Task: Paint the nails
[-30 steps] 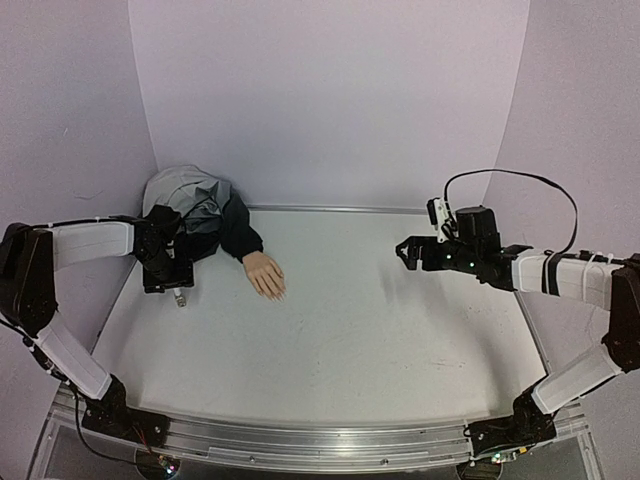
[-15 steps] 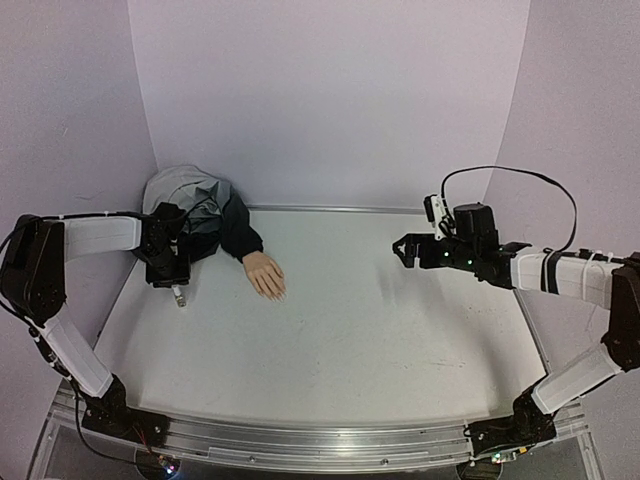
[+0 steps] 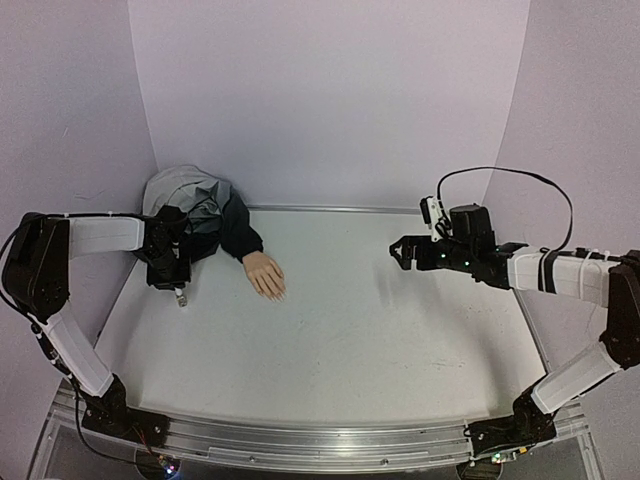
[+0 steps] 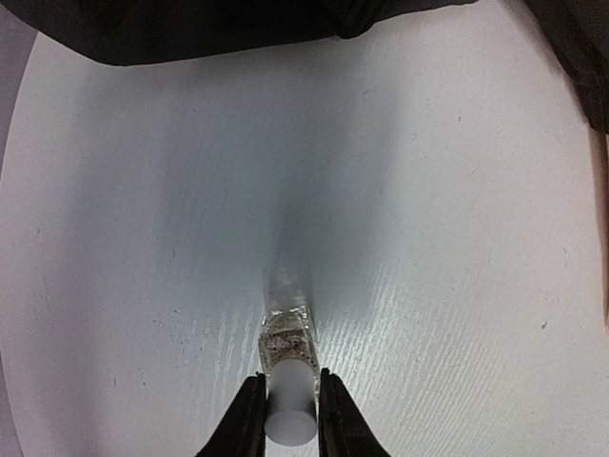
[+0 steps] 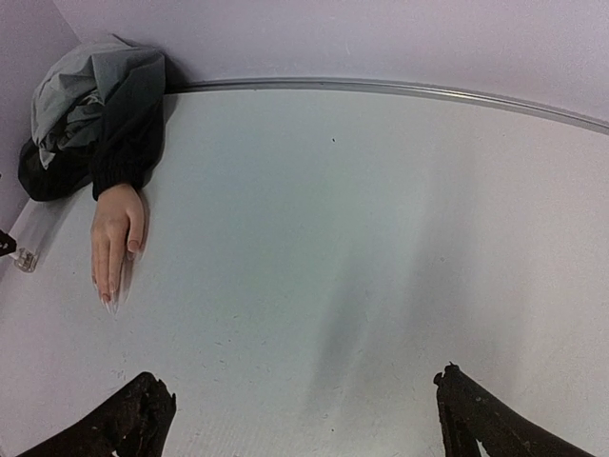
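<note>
I am pinching the white cap [image 4: 290, 411] of the small bottle [image 4: 285, 345], probably light and slippery glass, in my left claw [image 4: 290, 427] and holding my right claw [image 5: 304, 414] wide above the worktop [image 3: 350, 330], while the tiny rigid nails [image 5: 105, 297] are lying nearby on the mannequin hand [image 5: 116, 238], sleeve [image 5: 124, 143] bunched behind.

I count one pale peach mannequin hand [image 3: 266, 274], its tiny nails [image 5: 132, 246] too small to tally; one dark-and-grey fabric jacket [image 3: 200, 215]; one small clear glass bottle with a white cap [image 4: 287, 352]; two black two-finger tools, left tool [image 4: 289, 419] and right tool [image 3: 398, 252]; one white bench [image 3: 350, 340].
</note>
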`<control>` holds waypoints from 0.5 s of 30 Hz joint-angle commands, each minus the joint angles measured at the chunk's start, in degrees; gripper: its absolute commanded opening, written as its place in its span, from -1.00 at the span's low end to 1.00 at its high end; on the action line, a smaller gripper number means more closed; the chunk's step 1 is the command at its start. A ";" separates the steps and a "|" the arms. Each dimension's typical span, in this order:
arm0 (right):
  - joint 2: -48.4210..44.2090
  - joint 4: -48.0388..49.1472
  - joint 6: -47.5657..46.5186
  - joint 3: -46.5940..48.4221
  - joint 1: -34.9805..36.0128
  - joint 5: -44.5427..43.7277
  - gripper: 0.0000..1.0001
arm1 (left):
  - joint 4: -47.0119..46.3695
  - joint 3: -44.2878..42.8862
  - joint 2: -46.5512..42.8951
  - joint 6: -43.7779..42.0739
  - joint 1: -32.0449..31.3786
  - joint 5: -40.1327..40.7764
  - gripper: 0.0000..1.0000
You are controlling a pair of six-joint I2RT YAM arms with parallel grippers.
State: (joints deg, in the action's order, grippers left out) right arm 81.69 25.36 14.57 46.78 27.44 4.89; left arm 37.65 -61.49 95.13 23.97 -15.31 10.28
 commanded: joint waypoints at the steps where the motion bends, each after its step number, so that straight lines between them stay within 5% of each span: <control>1: 0.44 1.62 -0.47 2.76 0.73 -1.23 0.96 | 0.58 -1.68 -0.11 -0.87 0.36 0.31 -0.71; 9: 2.86 0.78 -1.00 4.58 1.94 -0.15 0.96 | 0.63 -2.73 -4.12 -4.30 -1.21 -8.22 -1.00; 15: 7.59 4.08 -4.48 7.44 4.93 18.49 0.96 | -2.54 -5.28 -10.30 -14.29 -6.97 -30.92 -1.00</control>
State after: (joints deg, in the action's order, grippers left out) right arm 86.32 25.43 13.21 50.22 29.58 9.54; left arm 37.93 -62.19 91.68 17.52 -18.39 -2.96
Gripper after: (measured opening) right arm 0.983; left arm 0.146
